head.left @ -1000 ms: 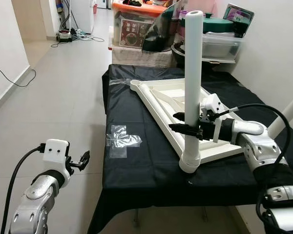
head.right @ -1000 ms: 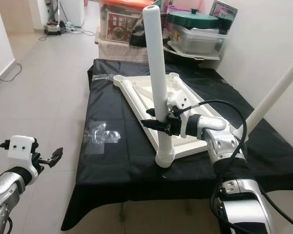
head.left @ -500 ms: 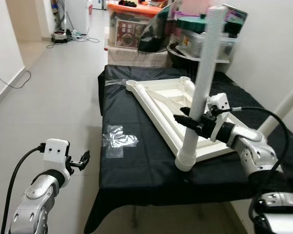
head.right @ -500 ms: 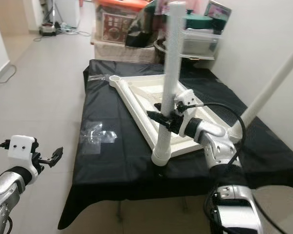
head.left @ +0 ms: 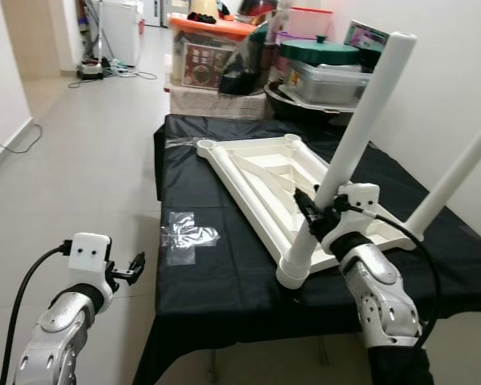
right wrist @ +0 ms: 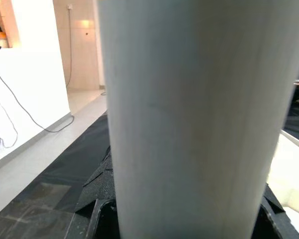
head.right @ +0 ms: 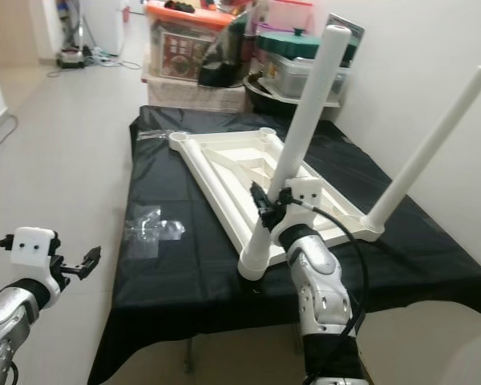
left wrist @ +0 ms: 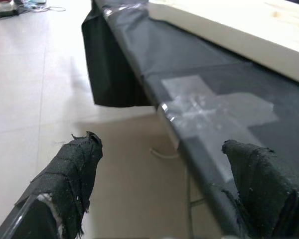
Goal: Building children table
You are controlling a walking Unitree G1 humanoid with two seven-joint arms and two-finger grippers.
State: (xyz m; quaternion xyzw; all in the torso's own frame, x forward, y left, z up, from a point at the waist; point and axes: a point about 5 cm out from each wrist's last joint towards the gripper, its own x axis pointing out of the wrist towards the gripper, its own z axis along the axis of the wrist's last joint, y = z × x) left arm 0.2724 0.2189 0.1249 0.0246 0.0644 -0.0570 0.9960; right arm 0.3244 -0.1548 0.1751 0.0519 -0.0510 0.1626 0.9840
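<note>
Beyond the right gripper, at the far end of the desk, it's crowded: a clear storage bin with an orange lid, a dark bag leaning on it, and a lidded plastic box with a green lid on top. Cables trail over the tiled floor farther back. Out ahead of the left gripper, a crumpled patch of clear tape sits on the black cover, and the desk's edge lies between that gripper and the work.

The count: one white tabletop lying upside down on the desk, and four white legs, two of them lying inside the tabletop. One leg stands in the near corner socket and tilts away to the right. The second leg rises from the corner farther to the right of the right gripper, leaning the same way. Two corner sockets at the far end show as open rings.

Right gripper is clamped on the near leg, low on the tube, just above the socket; in its wrist view the white tube sits between the black fingers. Left gripper hangs beside the desk over the floor, clear of everything, its two padded fingers spread wide and holding nothing.
</note>
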